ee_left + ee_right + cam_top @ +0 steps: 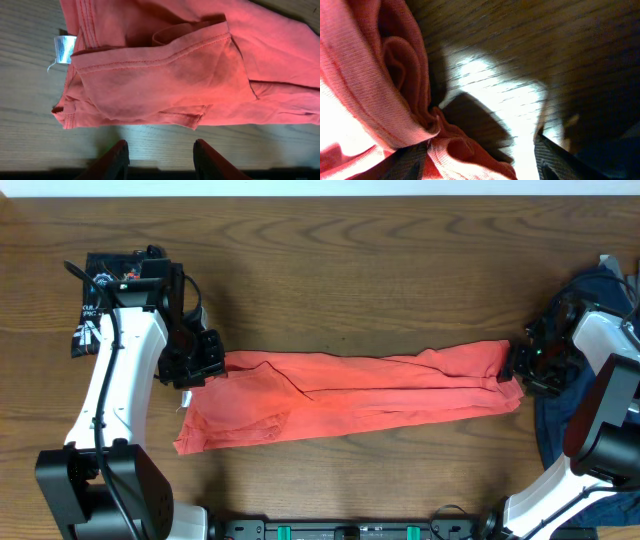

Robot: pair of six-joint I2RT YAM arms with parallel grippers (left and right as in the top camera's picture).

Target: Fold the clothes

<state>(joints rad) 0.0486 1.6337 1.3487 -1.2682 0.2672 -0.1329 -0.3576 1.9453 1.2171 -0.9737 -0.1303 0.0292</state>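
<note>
The left fingers point(119, 159) stand parted with only bare wood between them, holding nothing. The orange-red shirt point(350, 392) lies well below their tips, not touching. What faces them is the shirt's broader end, where a hemmed flap, probably a sleeve point(165, 80), is turned over on top. A small white label point(65, 49) pokes out at one side.

Across from them, the right fingers point(562, 160) are also spread and are not pinching. A rolled edge of the same shirt bunches against one finger and spills a little into the gap, and the other finger sits clear of it over the lit surface point(350, 240). This arm touches the cloth and the left one hovers well above it.

The shirt is already narrowed into a long band lying flat on the surface. Its long axis runs straight from one arm to the other, with one pair of fingers at each end. It dips slightly toward the front edge at the left end.

To my eye the next fold has to go across that axis, one end carried over toward the other. Each arm would take hold of its own end. The right is better placed to grip at once.

A navy shirt point(555, 442) lies heaped under the right arm, beside the band's right end.
</note>
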